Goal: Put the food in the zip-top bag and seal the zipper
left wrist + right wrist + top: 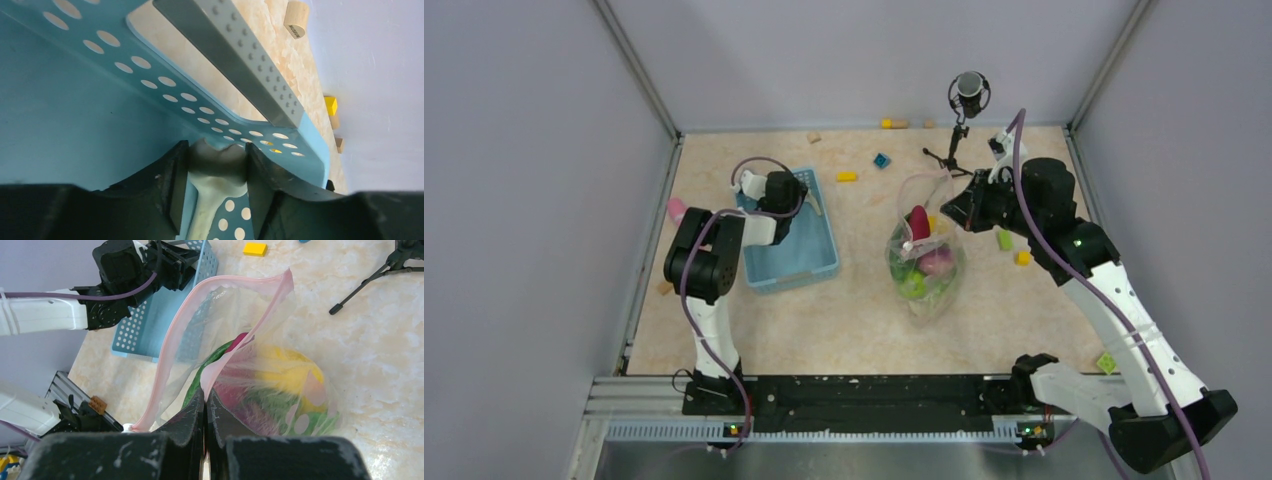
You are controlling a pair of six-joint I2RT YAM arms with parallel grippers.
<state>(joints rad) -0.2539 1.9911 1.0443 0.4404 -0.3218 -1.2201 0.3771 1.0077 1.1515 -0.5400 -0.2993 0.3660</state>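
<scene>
Food (921,262) lies in the bag (930,304), right of the basket (802,255)

White links (1124,300), black joints (699,265), looping purple cables (1016,160).

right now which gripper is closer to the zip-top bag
Right. The right gripper is pinching the zip-top bag at its pink zipper edge. The left gripper is apart, over the light blue basket, gripping a pale toy piece.

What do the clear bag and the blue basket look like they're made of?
The zip-top bag looks like thin, soft clear plastic film: see-through, glossy and crinkled, with a pink zipper strip. The basket looks like rigid moulded light-blue plastic, smooth and fairly matte, punched with round holes.
</scene>
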